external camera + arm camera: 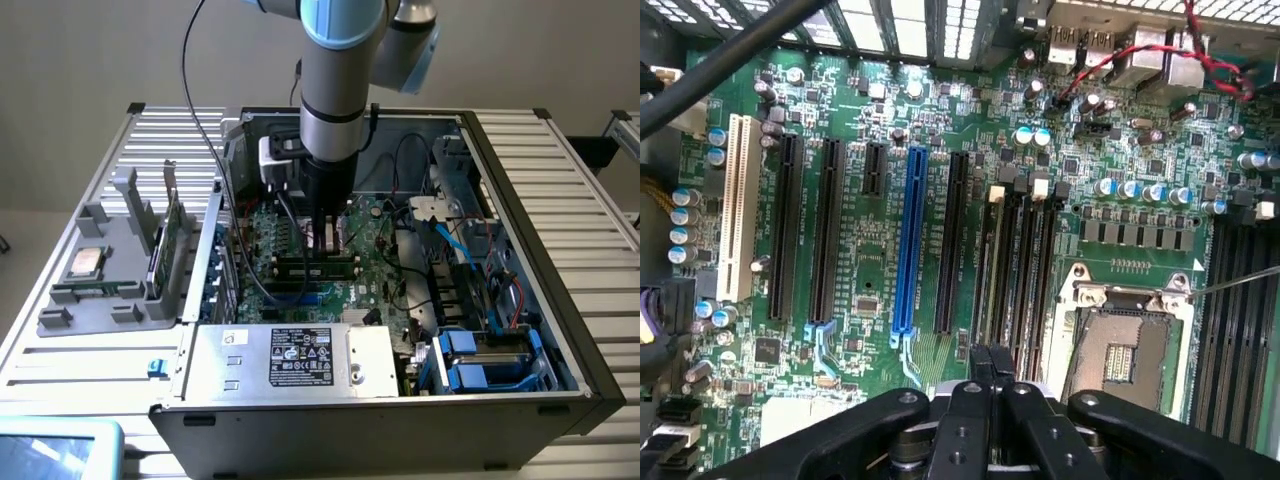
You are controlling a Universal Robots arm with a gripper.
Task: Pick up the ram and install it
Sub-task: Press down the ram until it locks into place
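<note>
The ram [300, 266], a long narrow dark-green stick, is in the grey holder on the left, outside the case. My gripper [325, 250] reaches straight down into the open computer case and is shut on nothing. In the wrist view the black fingertips [990, 362] are pressed together right over the end of the black memory slots, beside the empty processor socket [1120, 345].
A grey holder [100, 270] on the exterior view's left carries a square silver chip [85, 262] and an upright green card [170, 235]. The power supply box [290, 358] and blue drive bays [470, 360] line the case front. Loose cables [440, 240] cross its right side.
</note>
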